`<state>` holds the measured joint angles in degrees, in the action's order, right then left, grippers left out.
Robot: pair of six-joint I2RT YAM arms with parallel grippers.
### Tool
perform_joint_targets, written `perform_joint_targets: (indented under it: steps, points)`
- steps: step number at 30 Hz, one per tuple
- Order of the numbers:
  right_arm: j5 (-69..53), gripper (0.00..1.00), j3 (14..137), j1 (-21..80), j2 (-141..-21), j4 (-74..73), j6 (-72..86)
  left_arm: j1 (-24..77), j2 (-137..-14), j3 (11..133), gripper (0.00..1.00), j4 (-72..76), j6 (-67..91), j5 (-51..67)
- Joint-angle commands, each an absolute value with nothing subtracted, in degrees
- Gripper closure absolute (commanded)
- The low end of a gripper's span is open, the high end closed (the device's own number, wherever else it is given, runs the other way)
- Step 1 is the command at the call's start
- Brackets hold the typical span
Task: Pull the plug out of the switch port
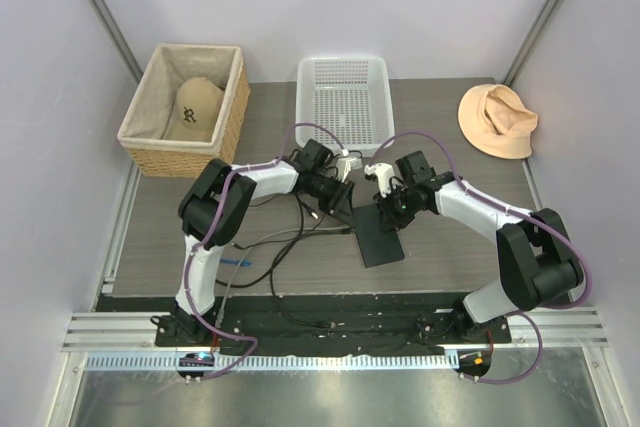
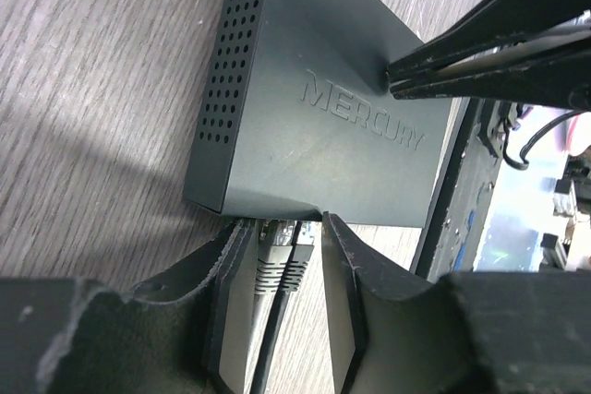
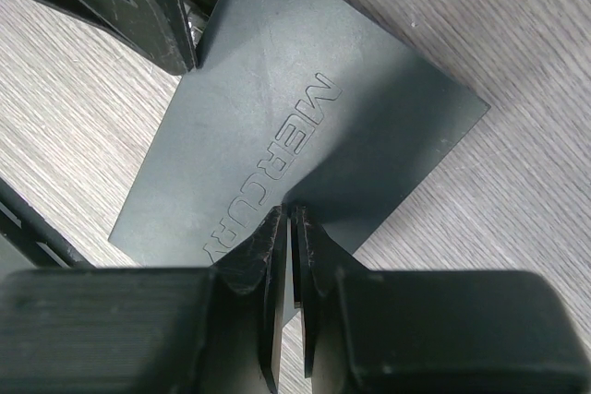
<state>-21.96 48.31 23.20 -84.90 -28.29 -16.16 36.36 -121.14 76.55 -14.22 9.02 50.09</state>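
Left wrist view: the left gripper (image 2: 284, 228) has its jaws spread either side of two plugs seated side by side in the near long edge of the box (image 2: 323, 163). The grey plug (image 2: 269, 252) lies against the left finger. The black plug (image 2: 298, 253) stands clear of the right finger by a visible gap. The port (image 2: 280, 220) is in that edge, its opening mostly hidden by the plugs.

Both plugs point straight into the edge, their cords running back between the fingers across the box's long axis. From the top external view, that axis runs from far-left to near-right across the table (image 2: 92, 89), with the plugged side toward the left arm.

The right gripper (image 3: 288, 214) has its jaws pressed together, tips bearing down on the box's top face beside the lettering.

The box is flat, matte black, embossed MERCURY, with a perforated side wall. The table is grey wood-grain.
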Motion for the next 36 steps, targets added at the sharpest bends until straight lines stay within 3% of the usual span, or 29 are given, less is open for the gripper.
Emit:
perform_joint_targets:
  steps: [1,11,16,28,36]
  points:
    - [-21.45,0.85,48.43,23.64,-84.90,-26.89,-16.52,36.83,-123.31,76.81,0.64,-19.25,4.49,49.92]
    - [-21.01,0.84,47.99,23.73,-84.64,-26.54,-16.52,36.04,-125.42,78.05,0.77,-21.44,2.82,52.12]
    - [-20.92,0.85,47.64,23.73,-84.46,-26.37,-16.44,35.68,-126.12,77.70,0.78,-22.50,0.53,51.95]
    - [-20.83,0.84,47.55,23.82,-84.81,-25.40,-16.08,35.77,-125.86,76.64,1.00,-22.50,-1.49,50.89]
    - [-20.57,0.84,47.29,23.99,-84.99,-25.31,-16.08,35.77,-125.85,78.13,1.00,-24.78,-4.74,47.64]
